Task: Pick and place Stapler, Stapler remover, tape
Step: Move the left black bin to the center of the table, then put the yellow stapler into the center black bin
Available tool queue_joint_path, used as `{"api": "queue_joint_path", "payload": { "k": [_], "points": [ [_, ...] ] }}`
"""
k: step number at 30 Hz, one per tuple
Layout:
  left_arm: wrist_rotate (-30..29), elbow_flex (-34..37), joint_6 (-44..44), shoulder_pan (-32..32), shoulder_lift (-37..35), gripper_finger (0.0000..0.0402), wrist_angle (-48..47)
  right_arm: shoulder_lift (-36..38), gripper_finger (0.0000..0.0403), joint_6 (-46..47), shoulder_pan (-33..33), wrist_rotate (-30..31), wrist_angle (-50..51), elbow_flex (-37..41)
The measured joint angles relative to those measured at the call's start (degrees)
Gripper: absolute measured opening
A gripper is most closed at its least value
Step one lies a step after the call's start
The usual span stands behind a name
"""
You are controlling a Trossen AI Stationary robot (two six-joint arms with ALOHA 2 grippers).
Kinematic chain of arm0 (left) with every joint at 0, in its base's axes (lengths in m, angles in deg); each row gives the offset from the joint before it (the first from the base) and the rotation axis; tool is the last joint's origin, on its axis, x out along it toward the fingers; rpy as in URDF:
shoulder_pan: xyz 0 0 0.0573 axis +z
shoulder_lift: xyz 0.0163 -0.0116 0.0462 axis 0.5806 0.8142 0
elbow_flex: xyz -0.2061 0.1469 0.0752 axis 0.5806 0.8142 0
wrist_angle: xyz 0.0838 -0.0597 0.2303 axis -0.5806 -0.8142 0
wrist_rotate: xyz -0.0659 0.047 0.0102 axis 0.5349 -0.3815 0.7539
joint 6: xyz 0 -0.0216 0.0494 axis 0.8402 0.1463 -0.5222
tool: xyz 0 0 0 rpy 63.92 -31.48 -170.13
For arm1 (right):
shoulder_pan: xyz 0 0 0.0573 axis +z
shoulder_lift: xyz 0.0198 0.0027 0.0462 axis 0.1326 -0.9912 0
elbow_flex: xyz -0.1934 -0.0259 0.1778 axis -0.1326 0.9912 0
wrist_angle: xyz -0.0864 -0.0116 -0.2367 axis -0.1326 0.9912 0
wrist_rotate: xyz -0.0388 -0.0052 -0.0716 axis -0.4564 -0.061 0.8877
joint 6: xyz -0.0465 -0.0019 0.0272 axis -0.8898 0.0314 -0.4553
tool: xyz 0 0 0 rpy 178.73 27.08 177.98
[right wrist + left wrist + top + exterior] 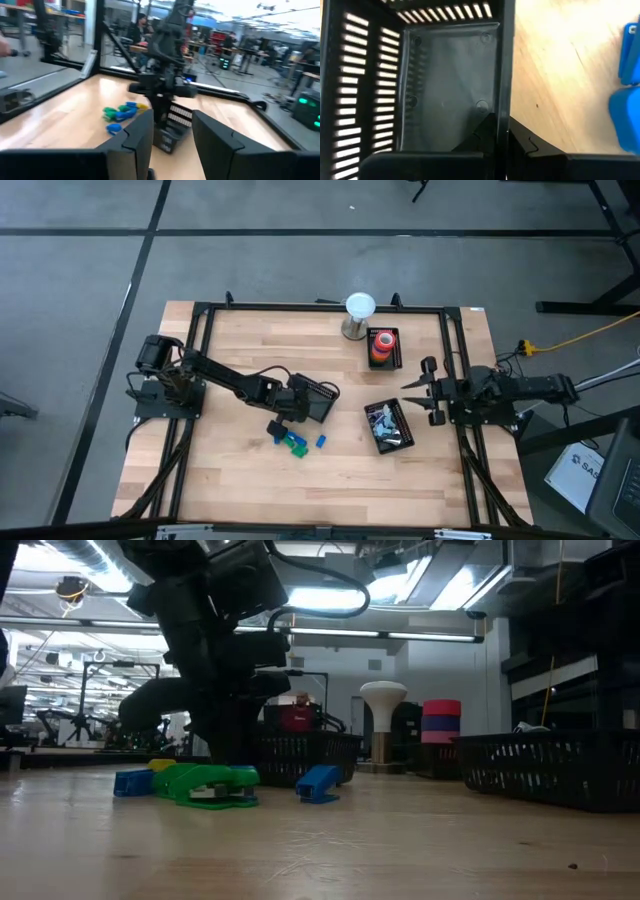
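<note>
My left gripper [303,406] reaches to the table's middle, at an empty black slotted basket [320,400], and is shut on its wall. Just nearer lie a green stapler [205,785], a blue block [133,782] and a smaller blue piece [319,783], all flat on the wood. The tape rolls [382,345], red and orange, are stacked in a basket near the far edge. My right gripper [172,145] waits open at the table's right side [420,390]. My left gripper holds the empty basket by one side wall [502,100], at its rim. One finger [485,130] is inside the basket and the other [527,142] outside. The fingers come from above, pointing down. The basket [305,755] seems to stand on the table.
A third basket [388,426] with small light-blue and silvery items lies right of centre, close to my right gripper. A white-topped stand [358,313] rises at the far edge beside the tape basket. A black frame [320,307] rims the table. Bare wood lies toward the near edge.
</note>
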Motion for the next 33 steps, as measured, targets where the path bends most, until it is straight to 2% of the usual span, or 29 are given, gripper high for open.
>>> {"api": "queue_joint_path", "payload": {
  "k": [6, 17, 24, 33],
  "points": [
    [-1.4, 0.0, -1.1, 0.0, 0.0, 0.0026, 0.0, 0.0, 0.014, 0.0, -4.4, 0.0, 0.0, 0.0],
    [-1.4, 0.0, 0.2, -0.1, 0.0, 0.01, 0.2, 0.0, 0.014, -3.6, -5.3, -0.2, 0.0, 0.0],
    [-1.4, 0.0, 0.2, -0.1, 0.0, 0.0105, 0.2, 0.0, 0.014, -1.6, -5.3, -0.1, 0.0, 0.0],
    [-8.8, -2.9, 0.3, -0.2, -0.1, 0.0122, -1.4, 0.0, 0.014, -1.6, -5.3, 0.0, 0.0, 0.0]
  ]
}}
